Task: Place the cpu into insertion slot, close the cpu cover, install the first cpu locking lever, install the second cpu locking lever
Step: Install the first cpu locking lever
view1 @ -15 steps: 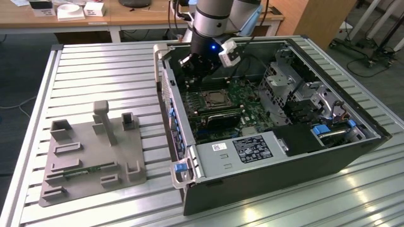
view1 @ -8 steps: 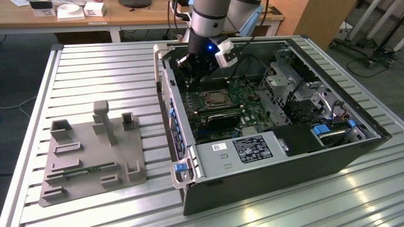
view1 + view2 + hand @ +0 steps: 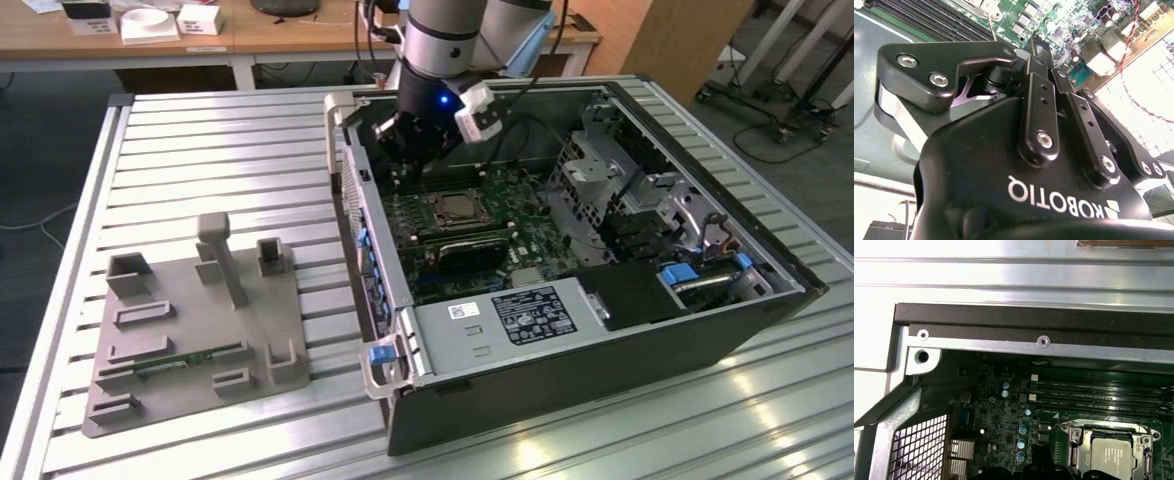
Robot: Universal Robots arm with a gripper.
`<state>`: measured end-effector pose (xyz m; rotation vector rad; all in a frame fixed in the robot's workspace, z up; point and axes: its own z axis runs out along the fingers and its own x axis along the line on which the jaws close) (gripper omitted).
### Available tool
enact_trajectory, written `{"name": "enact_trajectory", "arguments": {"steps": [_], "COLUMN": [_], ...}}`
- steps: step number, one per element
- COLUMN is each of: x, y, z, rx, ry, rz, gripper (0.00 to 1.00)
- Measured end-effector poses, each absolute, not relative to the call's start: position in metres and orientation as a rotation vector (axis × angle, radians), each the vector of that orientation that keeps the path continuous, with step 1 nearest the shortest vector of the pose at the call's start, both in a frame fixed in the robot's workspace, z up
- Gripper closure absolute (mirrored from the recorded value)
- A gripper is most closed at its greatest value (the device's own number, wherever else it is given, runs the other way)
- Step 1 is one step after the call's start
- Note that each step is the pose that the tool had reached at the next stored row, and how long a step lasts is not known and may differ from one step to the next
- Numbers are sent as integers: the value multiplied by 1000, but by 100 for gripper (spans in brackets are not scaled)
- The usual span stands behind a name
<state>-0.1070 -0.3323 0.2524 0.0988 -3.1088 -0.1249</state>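
One black claw hangs inside the open black computer case on the slatted metal table. Its fingers are drawn together on nothing, over the green motherboard near the long dark memory slots. Close by, the small square silver-grey cpu lies in its socket, with the thin silvery cpu cover folded flat around it.

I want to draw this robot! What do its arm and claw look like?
The arm is a fat silver-grey tube with a light blue cap. A blue light glows near its wrist, beside a small white box. The gripper is glossy black, made of chunky bars with silver bolts and white lettering.
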Motion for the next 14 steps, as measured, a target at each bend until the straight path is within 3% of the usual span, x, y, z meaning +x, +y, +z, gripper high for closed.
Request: {"name": "enact_trajectory", "arguments": {"steps": [14], "x": [-110], "y": [-331], "z": [260], "rx": [99], "ry": [-3112], "rz": [-125], "gripper": [90]}}
